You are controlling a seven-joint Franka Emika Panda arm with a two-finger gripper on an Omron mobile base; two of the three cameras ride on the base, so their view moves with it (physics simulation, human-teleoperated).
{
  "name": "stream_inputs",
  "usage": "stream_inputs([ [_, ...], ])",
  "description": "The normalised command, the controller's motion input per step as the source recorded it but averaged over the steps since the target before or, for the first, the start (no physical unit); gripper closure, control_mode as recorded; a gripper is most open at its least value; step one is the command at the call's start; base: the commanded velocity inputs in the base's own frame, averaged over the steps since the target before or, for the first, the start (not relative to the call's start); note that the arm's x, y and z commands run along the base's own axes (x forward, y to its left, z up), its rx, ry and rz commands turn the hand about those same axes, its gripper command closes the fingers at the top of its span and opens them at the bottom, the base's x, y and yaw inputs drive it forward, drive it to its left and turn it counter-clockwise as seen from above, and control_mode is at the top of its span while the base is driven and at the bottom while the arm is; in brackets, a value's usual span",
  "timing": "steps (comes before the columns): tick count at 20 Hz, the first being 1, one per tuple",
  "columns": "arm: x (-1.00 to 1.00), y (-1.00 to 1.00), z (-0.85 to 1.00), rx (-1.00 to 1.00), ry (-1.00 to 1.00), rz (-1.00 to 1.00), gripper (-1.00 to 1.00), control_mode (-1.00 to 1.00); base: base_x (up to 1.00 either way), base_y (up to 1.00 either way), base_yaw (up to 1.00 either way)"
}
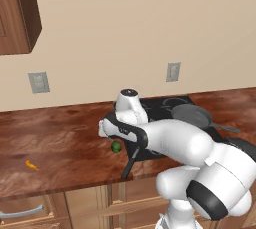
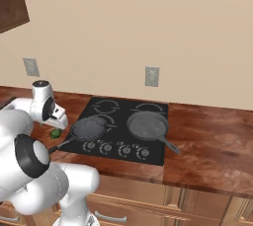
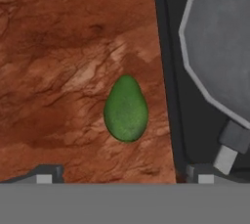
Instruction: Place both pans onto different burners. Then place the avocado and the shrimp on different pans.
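**Open gripper held above the avocado**

The gripper (image 3: 125,178) is seen with its jaws spread wide and nothing between them, directly over the avocado (image 3: 126,109), which lies on the brown counter (image 3: 58,71) just beside the cooktop (image 2: 123,126). Both pans are set on front burners: the left pan (image 2: 89,127) and the right pan (image 2: 147,125). The shrimp (image 1: 31,164) is left on the counter, well apart

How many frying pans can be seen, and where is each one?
2. One pan sits on the front left burner beside the avocado; the other pan sits on the front right burner.
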Motion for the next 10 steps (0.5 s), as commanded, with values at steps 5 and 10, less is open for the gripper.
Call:
stream_inputs([
  [5, 0.01, 0.02, -0.13, 0.00, 0.01, 0.04, -1.00, -1.00, 0.00, 0.00, 0.00],
  [10, 0.02, 0.00, -0.17, -0.02, 0.00, 0.04, -1.00, -1.00, 0.00, 0.00, 0.00],
])
